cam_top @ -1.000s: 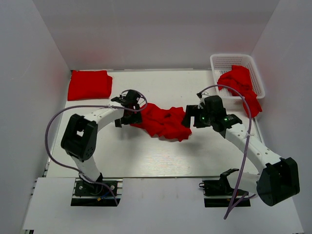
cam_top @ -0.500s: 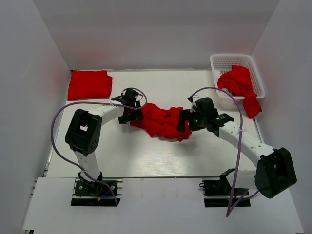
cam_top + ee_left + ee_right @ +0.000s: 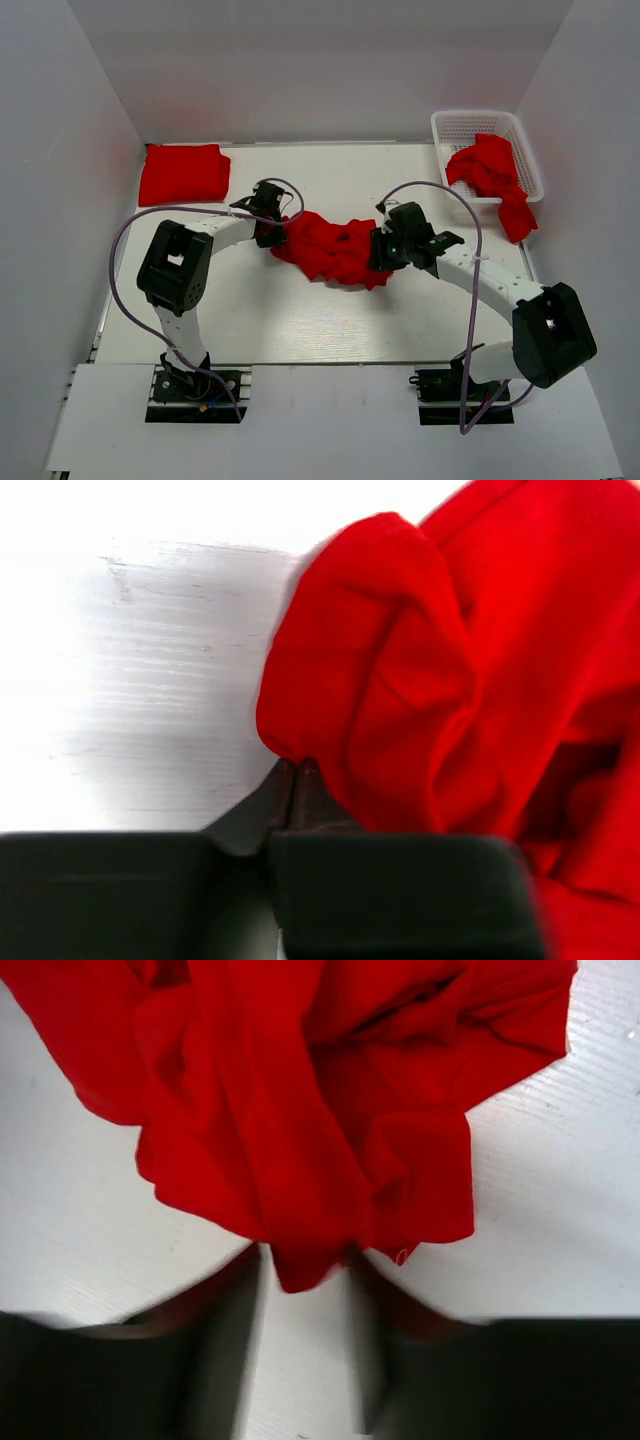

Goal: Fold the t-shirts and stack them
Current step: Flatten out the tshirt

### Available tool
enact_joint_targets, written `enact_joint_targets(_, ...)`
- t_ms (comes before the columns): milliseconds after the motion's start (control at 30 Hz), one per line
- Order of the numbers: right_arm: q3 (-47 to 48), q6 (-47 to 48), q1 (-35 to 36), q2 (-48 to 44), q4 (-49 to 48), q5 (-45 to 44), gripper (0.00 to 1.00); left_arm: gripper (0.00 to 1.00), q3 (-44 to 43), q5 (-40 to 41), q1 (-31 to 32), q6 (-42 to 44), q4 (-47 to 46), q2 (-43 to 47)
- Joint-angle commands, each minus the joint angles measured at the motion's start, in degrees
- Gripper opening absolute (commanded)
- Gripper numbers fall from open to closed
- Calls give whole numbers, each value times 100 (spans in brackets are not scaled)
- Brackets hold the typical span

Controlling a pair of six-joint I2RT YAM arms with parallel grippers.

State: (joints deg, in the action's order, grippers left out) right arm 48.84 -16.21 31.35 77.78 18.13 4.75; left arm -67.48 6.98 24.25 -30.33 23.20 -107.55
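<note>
A crumpled red t-shirt (image 3: 332, 250) lies in the middle of the table. My left gripper (image 3: 272, 232) is at its left end. In the left wrist view its fingers are pressed together, with the tips (image 3: 293, 770) pinching the lower edge of a fold of this t-shirt (image 3: 400, 680). At the shirt's right end, my right gripper (image 3: 380, 250) is open. A hanging fold of the shirt (image 3: 300, 1140) sits between its blurred fingers (image 3: 250, 1270). A folded t-shirt (image 3: 184, 173) lies at the back left.
A white lattice basket (image 3: 470, 125) stands at the back right, with more red t-shirts (image 3: 492, 172) spilling over its front rim. White walls enclose the table on three sides. Purple cables loop over both arms.
Both grippers have moved inward onto the ends of the crumpled t-shirt. The left jaws went from wide open to closed. The right jaws have narrowed around a fold.
</note>
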Motion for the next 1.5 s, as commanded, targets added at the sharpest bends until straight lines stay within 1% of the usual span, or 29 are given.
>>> enact_joint_targets(0, 143, -137, 46, 9, -362, -177, 35, 0, 192, -215, 1, 27, 79, -188)
enact_joint_targets(33, 152, -137, 38, 18, -354, -203, 8, 0, 192, -145, 1, 79, 79, -188)
enact_joint_targets(67, 187, -137, 37, 18, -345, -229, 7, 0, 192, -84, 1, 80, 79, -109)
enact_joint_targets(100, 205, -137, 37, -17, -328, -281, 0, 0, 192, -83, 1, 80, 79, -48)
enact_joint_targets(200, 284, -233, 20, -96, -170, -449, 0, 0, 480, 154, 1, 80, -78, 435)
enact_joint_targets(267, 258, -339, 37, -297, -152, -808, 0, 0, 648, 391, 1, 80, -157, 839)
enact_joint_targets(300, 240, -391, 20, -350, -187, -879, 0, 0, 823, 522, 1, 80, -158, 1293)
enact_joint_targets(333, 188, -583, 2, -621, -170, -958, 0, 0, 903, 593, 1, 80, -210, 1524)
enact_joint_targets(400, 152, -760, -15, -798, -100, -1413, 0, 0, 1087, 855, 1, 9, -211, 1990)
enact_joint_targets(433, 144, -900, 2, -1121, -47, -1581, 0, 0, 1088, 918, 1, 9, -211, 2436)
enact_joint_targets(467, 152, -954, 2, -1220, -3, -1957, 0, 0, 1158, 919, 1, 9, -159, 2640)
enact_joint_targets(533, 170, -990, -15, -1500, 94, -2529, 0, 0, 1158, 997, 1, 9, -71, 3027)
enact_joint_targets(567, 239, -920, -7, -1685, 112, -2654, 0, 0, 1158, 998, 1, 9, 78, 3368)
enact_joint_targets(600, 301, -902, -6, -1852, 234, -3081, 0, 0, 1019, 1120, 1, 9, 175, 3537)
enact_joint_targets(633, 363, -919, -15, -1906, 418, -3268, 0, 0, 940, 1191, 1, 9, 280, 3704)
enact_joint_targets(667, 615, -902, -33, -2055, 524, -3444, 0, 0, 860, 1287, 1, 9, 438, 3862)
enact_joint_targets(700, 749, -902, -15, -2100, 725, -4012, 0, 0, 668, 1453, 1, 9, 518, 4177)
enact_joint_targets(733, 846, -884, -15, -2135, 831, -4174, 0, 0, 553, 1559, 1, 79, 580, 4328)
enact_joint_targets(767, 1177, -893, -15, -2248, 1006, -4358, 0, 0, 439, 1691, 1, 80, 711, 4469)
enact_joint_targets(833, 1504, -910, -24, -2311, 1289, -5034, 0, 0, 52, 2051, 1, 219, 852, 4794)
enact_joint_targets(867, 1584, -928, -33, -2415, 1359, -5333, 0, 0, -227, 2305, 1, 220, 905, 4874)
enact_joint_targets(933, 1865, -902, -33, -2626, 1474, -5641, 0, 0, -501, 2517, 1, 290, 1142, 4997)
enact_joint_targets(967, 1936, -893, -33, -2706, 1483, -5843, 0, 0, -772, 2771, 1, 290, 1221, 5050)
enact_joint_targets(1067, 2173, -603, -15, -3066, 1238, -6021, 0, 0, -1161, 3011, 1, 352, 1371, 5244)
enact_joint_targets(1100, 2261, -290, -7, -3119, 1063, -5995, 0, 0, -1223, 3011, 1, 430, 1371, 5348)
enact_joint_targets(1200, 2489, 90, -24, -3365, 798, -5627, 0, 0, -1363, 2766, 1, 703, 1135, 5472)
enact_joint_targets(1267, 2674, 310, -7, -3304, 753, -5354, 0, 0, -1416, 2546, 1, 817, 1002, 5472)
enact_joint_targets(1300, 2709, 381, -6, -3217, 762, -5014, 0, 0, -1417, 2432, 1, 818, 933, 5472)
enact_joint_targets(1467, 2710, 452, -33, -2682, 710, -4773, 0, 0, -1478, 2246, 1, 871, 826, 5113)
